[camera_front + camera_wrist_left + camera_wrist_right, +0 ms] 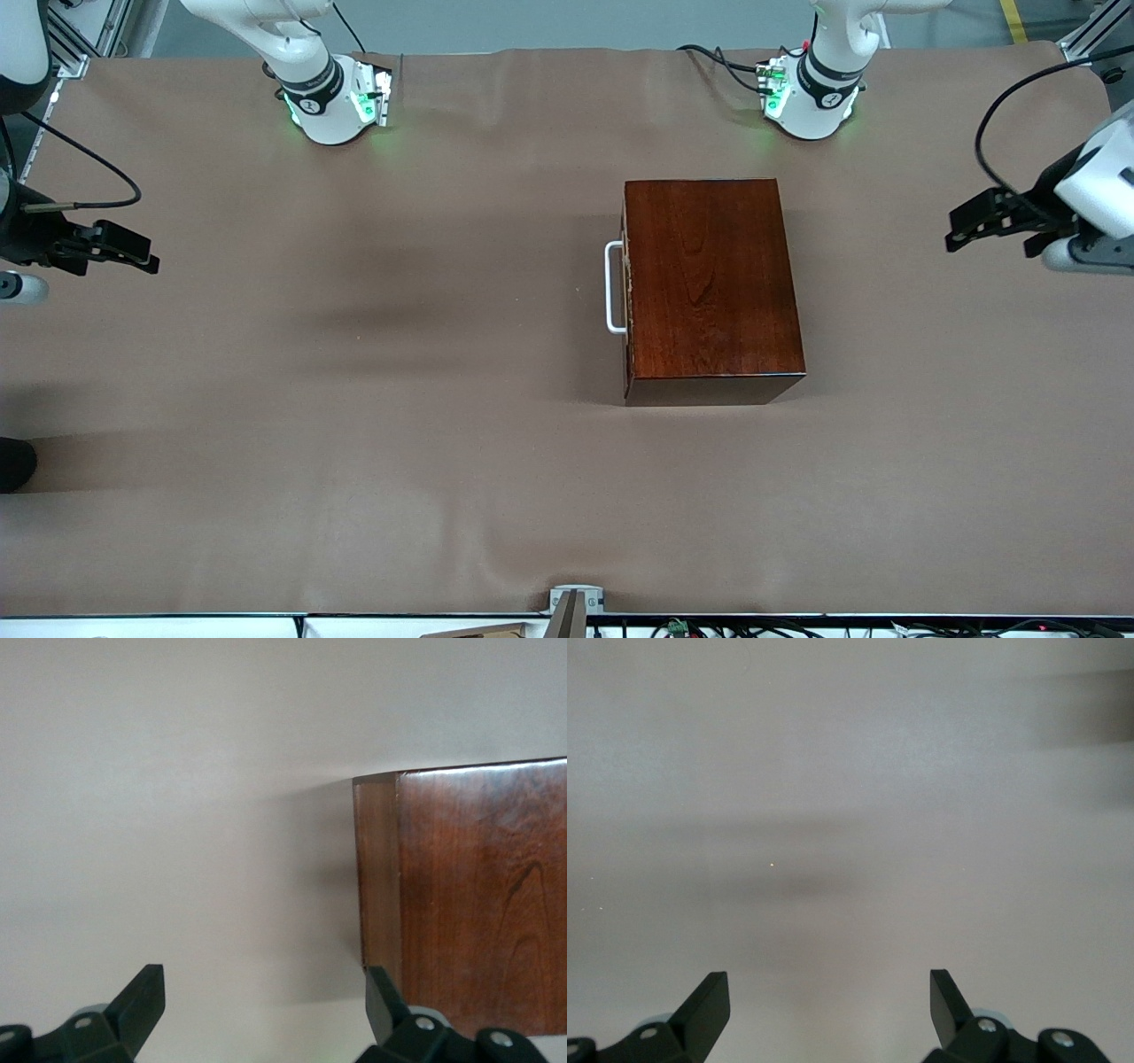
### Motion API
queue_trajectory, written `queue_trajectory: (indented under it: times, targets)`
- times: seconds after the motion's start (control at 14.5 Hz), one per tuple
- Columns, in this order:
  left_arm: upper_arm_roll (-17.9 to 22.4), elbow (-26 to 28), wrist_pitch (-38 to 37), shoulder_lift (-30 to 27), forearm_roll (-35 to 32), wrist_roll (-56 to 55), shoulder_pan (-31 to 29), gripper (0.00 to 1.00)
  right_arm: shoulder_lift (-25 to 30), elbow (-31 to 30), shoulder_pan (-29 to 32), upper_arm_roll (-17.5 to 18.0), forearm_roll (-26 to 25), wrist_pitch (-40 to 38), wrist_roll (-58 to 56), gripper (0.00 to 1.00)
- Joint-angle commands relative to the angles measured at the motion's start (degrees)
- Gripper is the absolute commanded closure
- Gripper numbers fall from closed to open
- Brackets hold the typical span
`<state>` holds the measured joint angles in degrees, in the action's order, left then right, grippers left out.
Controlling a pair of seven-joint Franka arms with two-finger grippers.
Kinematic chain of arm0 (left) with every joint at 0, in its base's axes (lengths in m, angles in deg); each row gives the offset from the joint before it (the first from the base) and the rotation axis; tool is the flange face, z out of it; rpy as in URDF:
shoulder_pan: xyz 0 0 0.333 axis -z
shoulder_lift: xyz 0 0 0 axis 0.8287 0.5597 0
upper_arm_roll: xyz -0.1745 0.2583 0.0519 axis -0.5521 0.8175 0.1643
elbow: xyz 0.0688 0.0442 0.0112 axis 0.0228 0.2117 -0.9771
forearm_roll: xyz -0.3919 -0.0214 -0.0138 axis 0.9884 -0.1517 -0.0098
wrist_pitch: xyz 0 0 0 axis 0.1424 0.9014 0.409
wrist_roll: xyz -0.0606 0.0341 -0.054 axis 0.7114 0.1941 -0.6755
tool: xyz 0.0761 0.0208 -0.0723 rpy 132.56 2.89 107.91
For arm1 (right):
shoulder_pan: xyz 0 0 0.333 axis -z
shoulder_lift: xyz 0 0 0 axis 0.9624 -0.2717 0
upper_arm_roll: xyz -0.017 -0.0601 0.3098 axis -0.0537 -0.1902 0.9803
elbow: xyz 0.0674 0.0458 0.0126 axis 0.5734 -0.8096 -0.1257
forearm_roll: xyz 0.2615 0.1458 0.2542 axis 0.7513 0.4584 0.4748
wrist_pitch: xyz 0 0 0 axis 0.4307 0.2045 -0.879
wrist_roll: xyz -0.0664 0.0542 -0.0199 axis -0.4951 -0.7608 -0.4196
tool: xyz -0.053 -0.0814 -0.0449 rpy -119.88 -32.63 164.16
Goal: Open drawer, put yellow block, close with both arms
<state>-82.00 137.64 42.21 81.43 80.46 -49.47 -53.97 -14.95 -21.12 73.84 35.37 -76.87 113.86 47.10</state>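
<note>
The dark reddish-brown wooden box (713,283) stands on the table toward the left arm's end. Its drawer is pushed in, and the white bar handle (613,288) on its front faces the right arm's end. The yellow block is out of view. My left gripper (950,229) hangs open over the table's left-arm end, apart from the box. In the left wrist view the box (478,904) shows past the empty left gripper (266,992). My right gripper (146,252) hangs open over the right arm's end; the right wrist view shows the right gripper (830,992) over bare cover.
A brown cover (354,399) spreads over the whole table. The two green-lit arm bases (332,102) (811,97) stand along the edge farthest from the front camera. A dark object (13,461) pokes in at the right arm's end, and a metal bracket (576,602) sits at the nearest edge.
</note>
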Motion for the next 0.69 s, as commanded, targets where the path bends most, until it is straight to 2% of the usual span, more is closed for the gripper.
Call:
queue_trajectory:
  times: [0.0,0.21,0.62]
  targets:
    - [-0.9,0.7,-1.4,-1.1,-0.2,0.7,-1.3,0.0,0.9,-0.1,0.3,0.5,-0.7,-0.4,0.6,0.0]
    - [-2.2,-1.9,-1.8,-0.6,-0.6,-1.1,-1.9,0.0,0.9,-0.1,0.3,0.5,-0.7,-0.3,0.6,0.0]
    - [-3.5,-1.7,-4.3,-0.7,-1.5,-3.4,-2.3,0.0,0.9,-0.2,0.4,0.5,-0.7,-0.4,0.6,0.0]
